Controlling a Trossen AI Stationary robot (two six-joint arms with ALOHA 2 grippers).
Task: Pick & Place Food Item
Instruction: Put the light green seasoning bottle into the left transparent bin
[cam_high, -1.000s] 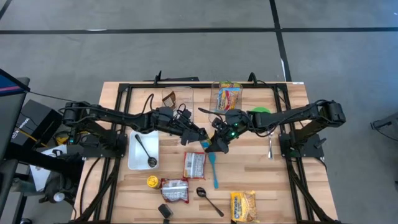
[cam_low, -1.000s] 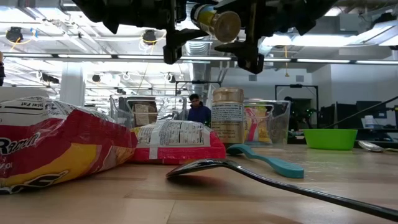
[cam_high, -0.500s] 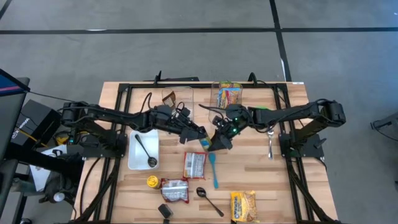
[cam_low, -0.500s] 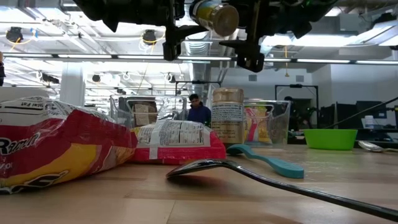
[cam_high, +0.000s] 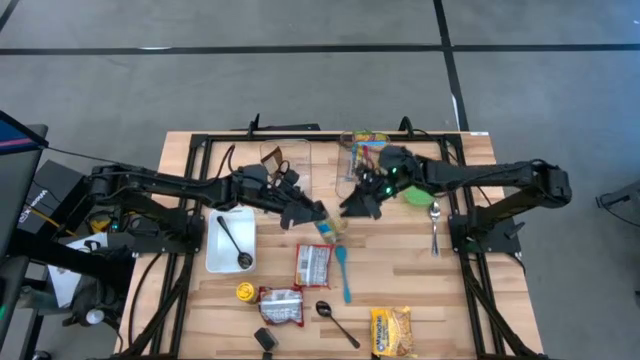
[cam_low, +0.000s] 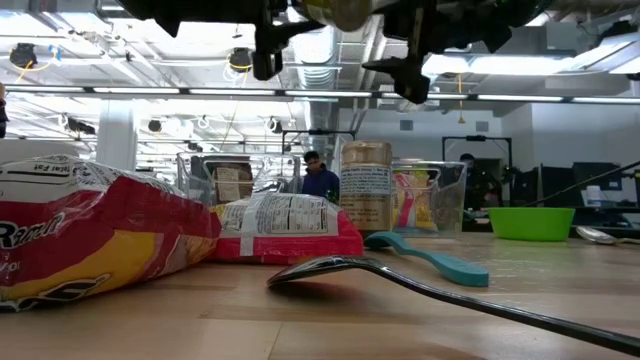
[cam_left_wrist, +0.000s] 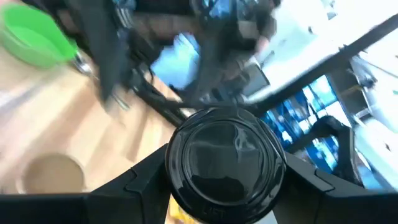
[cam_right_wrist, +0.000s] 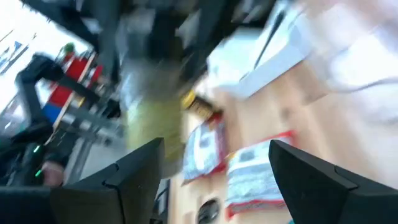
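Right gripper (cam_high: 352, 205) has pulled back toward the clear bins, fingers spread, holding nothing | left gripper (cam_high: 318, 222) clamps the spice jar (cam_left_wrist: 225, 163) by its sides, aloft over mid-table | below lie a teal spatula (cam_high: 343, 272) and red packet (cam_high: 312, 266)

packets: 4 (cam_high: 313, 266) | spoons: 3 (cam_high: 234, 243) | bowl: 1 (cam_high: 418, 192) | spatula: 1 (cam_high: 343, 272) | bins: 2 (cam_high: 290, 160)

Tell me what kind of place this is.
Probably a robotics lab or open industrial workspace: a wooden table on a bare grey floor, exposed ceiling ducts and strip lights, and more workstations behind.
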